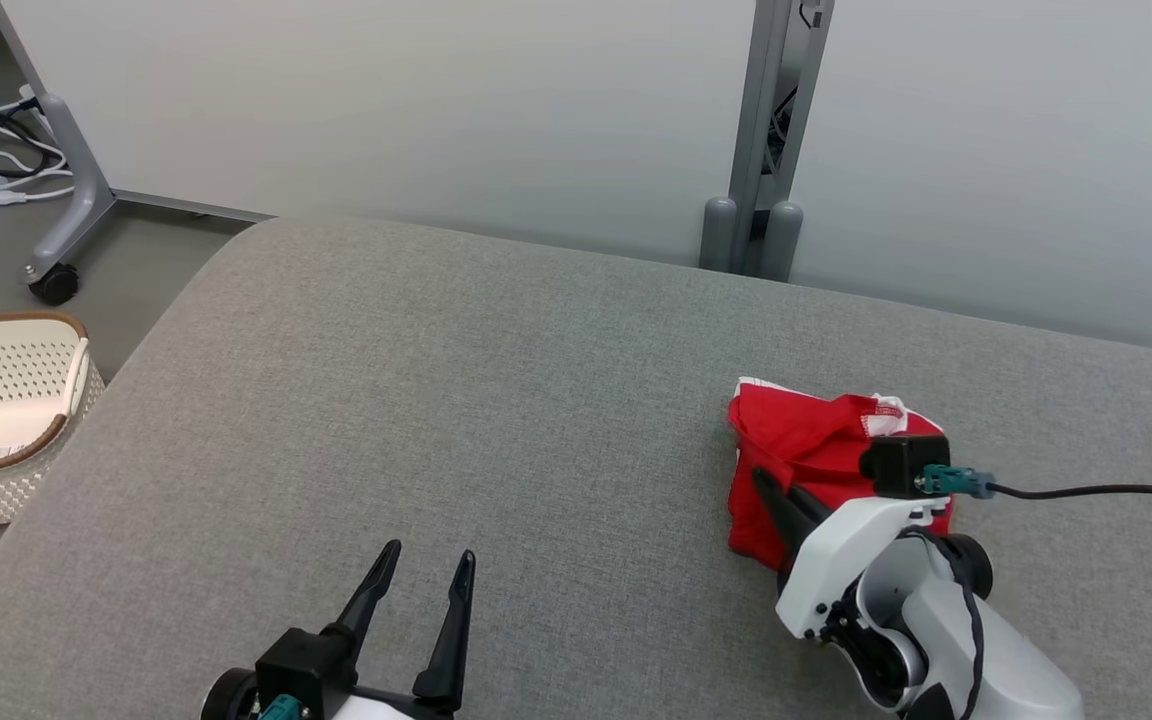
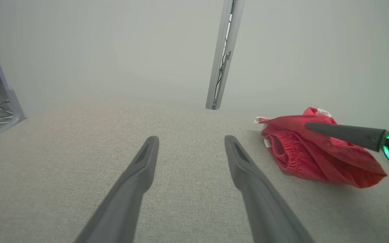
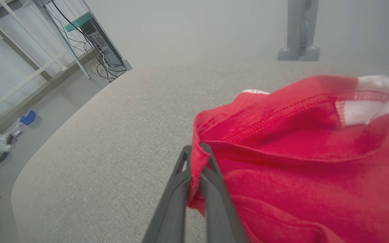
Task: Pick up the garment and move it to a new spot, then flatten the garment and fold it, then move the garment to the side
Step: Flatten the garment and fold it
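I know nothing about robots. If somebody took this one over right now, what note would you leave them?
Right gripper: shut on a red edge of the garment.
Left gripper: open, empty, over the grey padded surface, apart from the garment.
Garment: a rumpled bundle on the right part of the surface, not spread flat.
Done: garment gripped.
Left: no neat fold shows, so flattening, folding and setting aside look outstanding, though I cannot tell the stage for sure.

Grey fabric surface (image 1: pixel 436 400), rounded corners; red garment (image 1: pixel 806 450) bunched on rt side.
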Motion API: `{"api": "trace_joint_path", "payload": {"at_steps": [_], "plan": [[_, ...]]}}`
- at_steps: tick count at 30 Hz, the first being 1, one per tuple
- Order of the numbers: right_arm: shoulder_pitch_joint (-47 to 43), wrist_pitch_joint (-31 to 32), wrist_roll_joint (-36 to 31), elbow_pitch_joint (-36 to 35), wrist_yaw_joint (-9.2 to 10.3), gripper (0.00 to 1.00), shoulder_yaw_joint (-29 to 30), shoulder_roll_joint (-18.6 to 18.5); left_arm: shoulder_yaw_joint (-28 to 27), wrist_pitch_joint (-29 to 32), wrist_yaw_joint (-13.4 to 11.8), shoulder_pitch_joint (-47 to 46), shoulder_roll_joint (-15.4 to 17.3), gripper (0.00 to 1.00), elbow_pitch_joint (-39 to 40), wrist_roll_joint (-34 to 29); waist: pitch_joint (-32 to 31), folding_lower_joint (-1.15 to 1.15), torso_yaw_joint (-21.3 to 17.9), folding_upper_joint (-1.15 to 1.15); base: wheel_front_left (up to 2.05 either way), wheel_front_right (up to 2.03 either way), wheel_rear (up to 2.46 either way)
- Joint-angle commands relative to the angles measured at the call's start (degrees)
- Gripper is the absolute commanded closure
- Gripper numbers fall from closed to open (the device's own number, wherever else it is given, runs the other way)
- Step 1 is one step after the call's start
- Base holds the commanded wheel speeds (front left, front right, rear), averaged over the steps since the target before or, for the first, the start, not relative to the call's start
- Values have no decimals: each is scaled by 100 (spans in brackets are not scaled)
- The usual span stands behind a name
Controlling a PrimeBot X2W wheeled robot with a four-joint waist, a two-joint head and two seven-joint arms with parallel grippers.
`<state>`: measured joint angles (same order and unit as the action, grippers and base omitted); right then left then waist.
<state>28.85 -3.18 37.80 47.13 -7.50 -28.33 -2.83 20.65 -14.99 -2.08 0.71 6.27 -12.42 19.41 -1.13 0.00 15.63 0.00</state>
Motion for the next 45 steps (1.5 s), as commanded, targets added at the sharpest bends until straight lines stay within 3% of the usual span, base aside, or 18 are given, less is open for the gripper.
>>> {"api": "trace_joint_path", "payload": {"at_steps": [1,2,3,4,10,18,24,29,34,43,44,45], "plan": [[53,-12,64,30,3,100,-84,-23,-36,-21,6,-68,8,0,-17,28,-1,0,-19,0,0,0,0],[63,-31,88,50,3,90,-135,-23,-39,-21,8,-73,5,0,-27,22,-2,0,-28,0,0,0,0],[74,-47,111,80,3,61,-180,-23,-40,-21,9,-80,0,0,-37,22,-6,0,-37,0,0,0,0],[86,-107,106,119,3,0,-194,-25,-40,-21,8,-85,-4,0,-48,20,-11,0,-48,0,0,0,0],[62,-683,229,12,3,0,-190,-39,-83,-21,-66,-17,-17,0,-40,16,-84,0,-208,0,0,0,0],[-180,-1162,-116,-305,3,0,15,-368,-256,-21,-194,17,-16,0,59,52,-152,0,-661,0,0,0,0],[-657,-1209,-668,-991,3,0,679,-533,-395,-21,-264,40,-52,0,147,114,-162,0,-1102,0,0,0,0],[-1368,-1208,-1519,-1803,3,0,1446,-411,-436,-21,-275,83,-95,0,162,82,-162,0,-1337,0,0,0,0],[-2077,-1208,-2216,-2343,3,0,1837,-249,-430,-21,-249,127,-122,0,180,-41,-179,0,-1434,0,0,0,0],[-2667,-1210,-2470,-2532,3,0,2039,-75,-479,-21,-194,219,-174,0,139,-174,-202,0,-1470,0,0,0,0],[-2652,-1210,-2470,-2513,3,11,2035,-75,-481,-21,-188,217,-181,0,136,-178,-201,0,-1465,0,0,0,0],[-2616,-1210,-2456,-2486,3,58,2013,-73,-480,-21,-169,213,-186,0,132,-182,-194,0,-1455,0,0,0,0]]}}
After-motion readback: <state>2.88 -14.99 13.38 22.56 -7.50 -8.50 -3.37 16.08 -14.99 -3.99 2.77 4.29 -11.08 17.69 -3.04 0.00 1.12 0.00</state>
